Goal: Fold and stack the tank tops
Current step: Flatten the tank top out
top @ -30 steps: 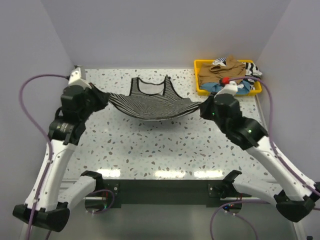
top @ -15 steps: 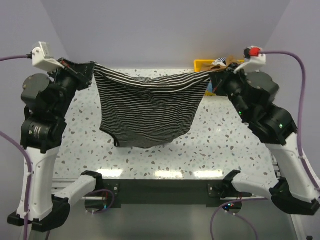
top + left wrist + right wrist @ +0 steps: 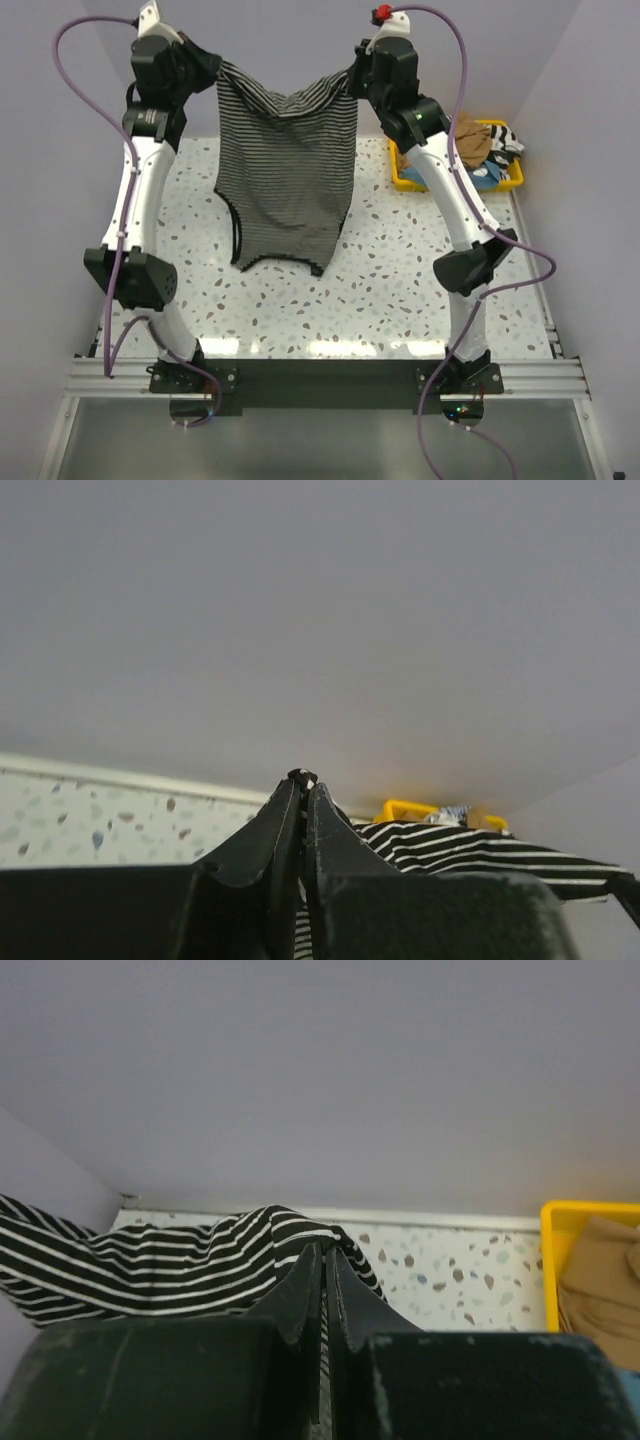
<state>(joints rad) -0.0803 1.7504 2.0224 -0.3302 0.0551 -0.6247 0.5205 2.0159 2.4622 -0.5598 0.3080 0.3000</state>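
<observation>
A black-and-white striped tank top (image 3: 287, 170) hangs high above the table, stretched between both raised arms. My left gripper (image 3: 218, 72) is shut on its upper left corner, and my right gripper (image 3: 352, 76) is shut on its upper right corner. The cloth sags between them and its neckline and shoulder straps dangle at the bottom. In the left wrist view the gripper (image 3: 302, 778) pinches a bit of striped cloth (image 3: 470, 847). In the right wrist view striped fabric (image 3: 170, 1265) drapes over the shut gripper (image 3: 325, 1248). More tank tops, tan-brown (image 3: 470, 140) and others, lie piled in the tray.
A yellow plastic tray (image 3: 409, 182) sits at the table's back right, also showing in the right wrist view (image 3: 552, 1260). The speckled white table (image 3: 380, 290) is walled by grey panels at the back and both sides.
Both arms have risen further, lifting the striped tank top higher. It now hangs vertically instead of sagging between the grippers.
</observation>
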